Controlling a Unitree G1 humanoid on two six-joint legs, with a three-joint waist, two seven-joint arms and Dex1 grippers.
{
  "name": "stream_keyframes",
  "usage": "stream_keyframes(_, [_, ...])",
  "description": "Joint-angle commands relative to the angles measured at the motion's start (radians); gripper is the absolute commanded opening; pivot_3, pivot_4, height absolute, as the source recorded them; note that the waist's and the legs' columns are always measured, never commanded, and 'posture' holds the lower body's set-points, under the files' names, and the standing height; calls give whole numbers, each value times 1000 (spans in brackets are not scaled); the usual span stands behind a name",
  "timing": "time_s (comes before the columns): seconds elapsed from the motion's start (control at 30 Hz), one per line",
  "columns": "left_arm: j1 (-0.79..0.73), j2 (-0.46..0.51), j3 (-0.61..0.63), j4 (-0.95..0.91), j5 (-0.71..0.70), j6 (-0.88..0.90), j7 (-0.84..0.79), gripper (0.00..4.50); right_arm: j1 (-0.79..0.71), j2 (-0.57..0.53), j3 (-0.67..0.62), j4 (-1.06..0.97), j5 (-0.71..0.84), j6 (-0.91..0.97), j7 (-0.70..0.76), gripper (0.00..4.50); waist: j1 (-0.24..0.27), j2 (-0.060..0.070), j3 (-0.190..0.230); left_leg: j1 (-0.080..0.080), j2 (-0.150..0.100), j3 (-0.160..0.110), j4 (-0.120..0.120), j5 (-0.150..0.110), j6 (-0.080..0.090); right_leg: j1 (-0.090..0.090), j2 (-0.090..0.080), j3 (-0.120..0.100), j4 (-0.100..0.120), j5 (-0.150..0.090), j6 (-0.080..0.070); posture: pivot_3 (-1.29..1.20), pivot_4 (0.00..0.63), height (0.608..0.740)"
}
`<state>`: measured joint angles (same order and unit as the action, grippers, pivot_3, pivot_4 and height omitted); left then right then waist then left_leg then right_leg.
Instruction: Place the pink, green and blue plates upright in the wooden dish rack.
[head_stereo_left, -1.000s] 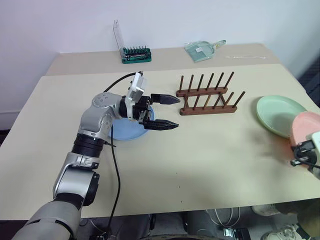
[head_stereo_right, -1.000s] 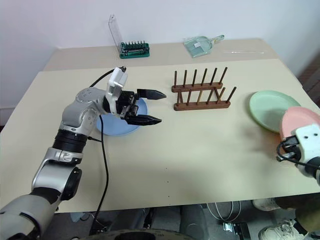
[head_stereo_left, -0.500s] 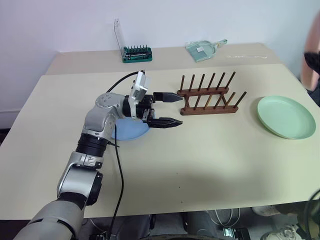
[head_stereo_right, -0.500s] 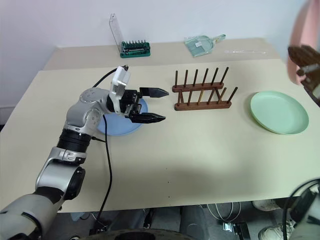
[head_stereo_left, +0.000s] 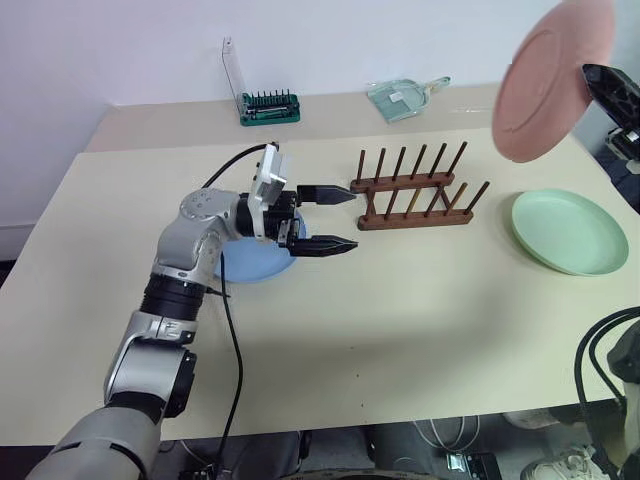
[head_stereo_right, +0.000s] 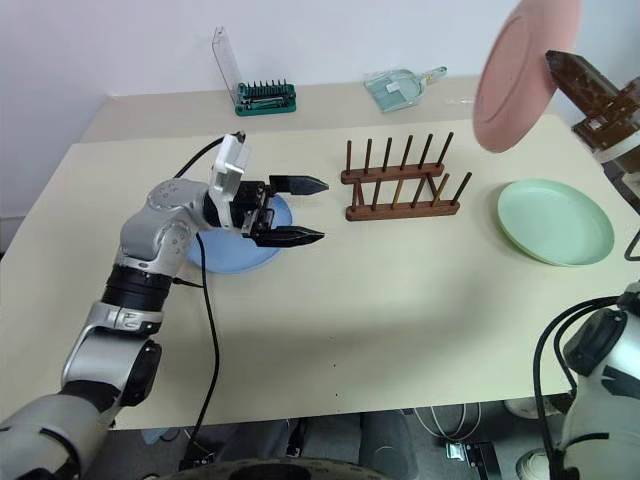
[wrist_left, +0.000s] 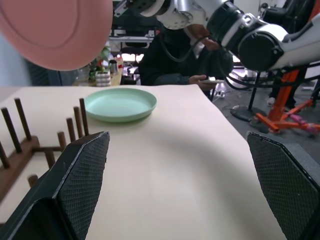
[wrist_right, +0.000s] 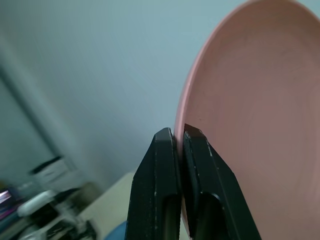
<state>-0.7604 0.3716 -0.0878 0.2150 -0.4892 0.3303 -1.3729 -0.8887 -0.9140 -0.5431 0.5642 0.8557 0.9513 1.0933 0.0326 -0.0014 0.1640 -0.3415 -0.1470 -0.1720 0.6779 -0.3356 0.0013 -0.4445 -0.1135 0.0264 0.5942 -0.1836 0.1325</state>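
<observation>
My right gripper (head_stereo_left: 588, 74) is shut on the rim of the pink plate (head_stereo_left: 545, 85) and holds it on edge, high in the air above and to the right of the wooden dish rack (head_stereo_left: 415, 190). In the right wrist view both fingers (wrist_right: 165, 150) pinch that rim. No plate stands between the rack's pegs. The green plate (head_stereo_left: 570, 232) lies flat on the table right of the rack. The blue plate (head_stereo_left: 250, 268) lies flat left of the rack, partly hidden under my left gripper (head_stereo_left: 352, 218). That gripper hovers open and level, pointing at the rack, with nothing in it.
A green tray of screwdriver bits (head_stereo_left: 270, 107) and a clear plastic scoop (head_stereo_left: 405, 98) sit on the far table. A black cable (head_stereo_left: 232, 340) hangs from my left wrist. A seated person (wrist_left: 177, 55) is beyond the table's right end.
My right gripper has risen from the table's front right edge with the pink plate, swinging it up over the rack's right side and turning it on edge. The left arm has stayed still.
</observation>
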Motion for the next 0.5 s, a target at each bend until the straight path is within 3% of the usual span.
stream_keyframes(0.03, [1, 13, 30, -57, -27, 12, 16, 4500, -52, -30, 65, 46, -14, 4, 127, 68, 0, 0, 0, 0, 0, 0, 0, 0, 0, 0, 0, 0, 0, 0, 0, 0, 150, 740])
stream_keyframes(0.5, [39, 32, 29, -126, -36, 39, 47, 4500, -158, -28, 202, 295, -190, -137, 283, 68, -5, 0, 0, 0, 0, 0, 0, 0, 0, 0, 0, 0, 0, 0, 0, 0, 150, 740])
